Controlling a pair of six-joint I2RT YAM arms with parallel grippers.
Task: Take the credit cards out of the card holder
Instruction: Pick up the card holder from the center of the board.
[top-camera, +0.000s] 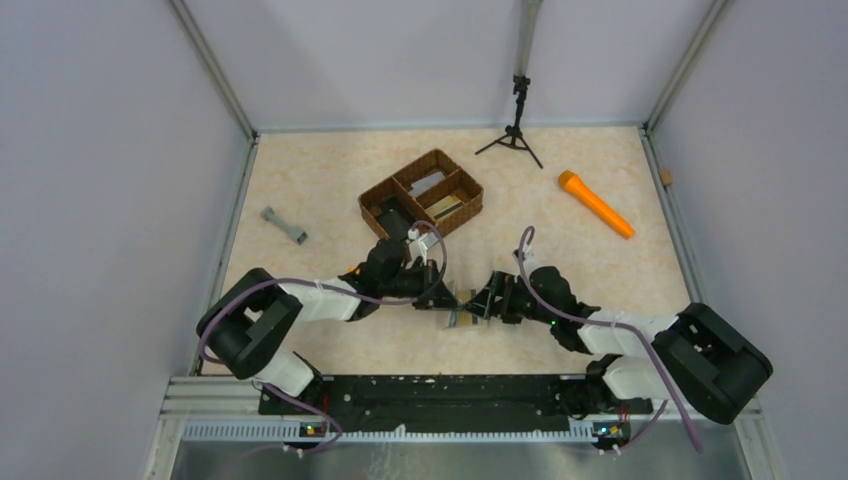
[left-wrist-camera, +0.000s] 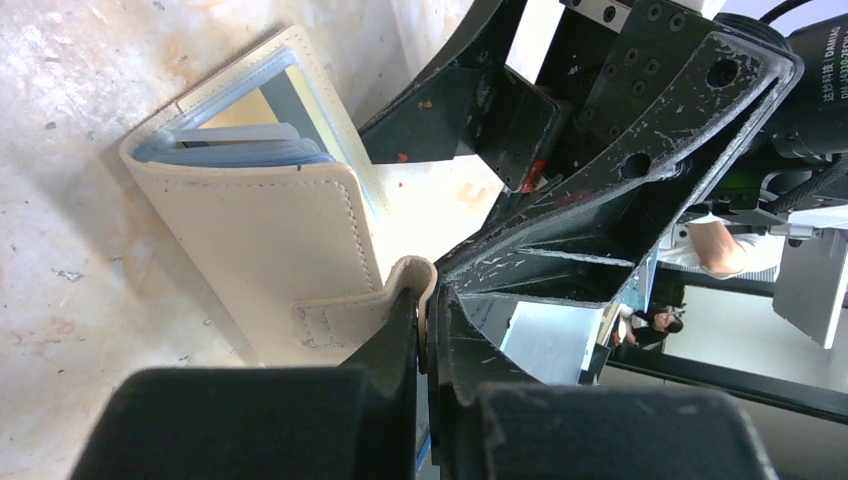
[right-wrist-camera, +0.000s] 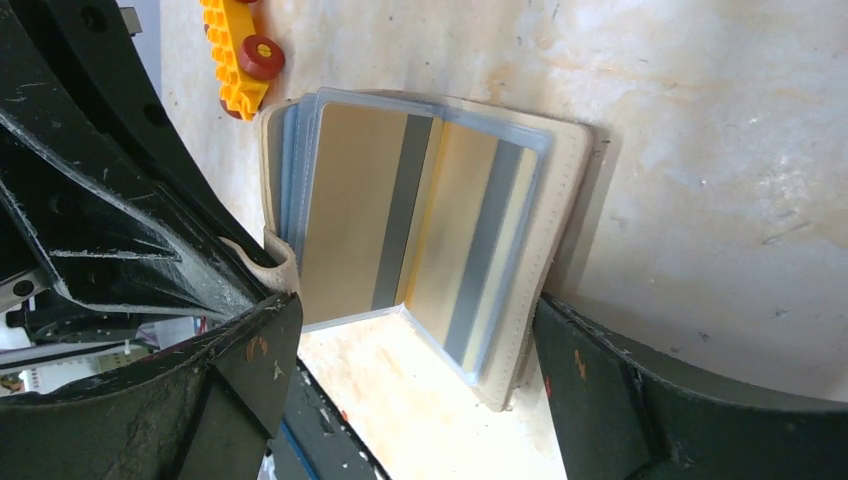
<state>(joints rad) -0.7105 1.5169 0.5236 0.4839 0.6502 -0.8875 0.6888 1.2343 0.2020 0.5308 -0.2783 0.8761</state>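
Note:
The card holder (right-wrist-camera: 560, 250) stands open on the table like a book, cream outside (left-wrist-camera: 270, 240) with clear bluish sleeves inside. Two gold credit cards with grey stripes (right-wrist-camera: 360, 220) (right-wrist-camera: 480, 240) sit in its facing sleeves. My left gripper (left-wrist-camera: 425, 305) is shut on the holder's cream closing strap, holding one cover. My right gripper (right-wrist-camera: 420, 390) is open wide, one finger beside the strap and the other just outside the far cover, with the open holder between them, not yet gripped. From above, both grippers (top-camera: 440, 295) (top-camera: 490, 300) meet at the holder (top-camera: 463, 318) near the table's front middle.
A brown wicker divided tray (top-camera: 420, 195) holding a few items stands behind the grippers. An orange cylinder (top-camera: 595, 203) lies at the back right, a grey piece (top-camera: 283, 225) at the left, a small tripod (top-camera: 515, 130) at the back. A yellow toy with red wheels (right-wrist-camera: 240, 50) lies beside the holder.

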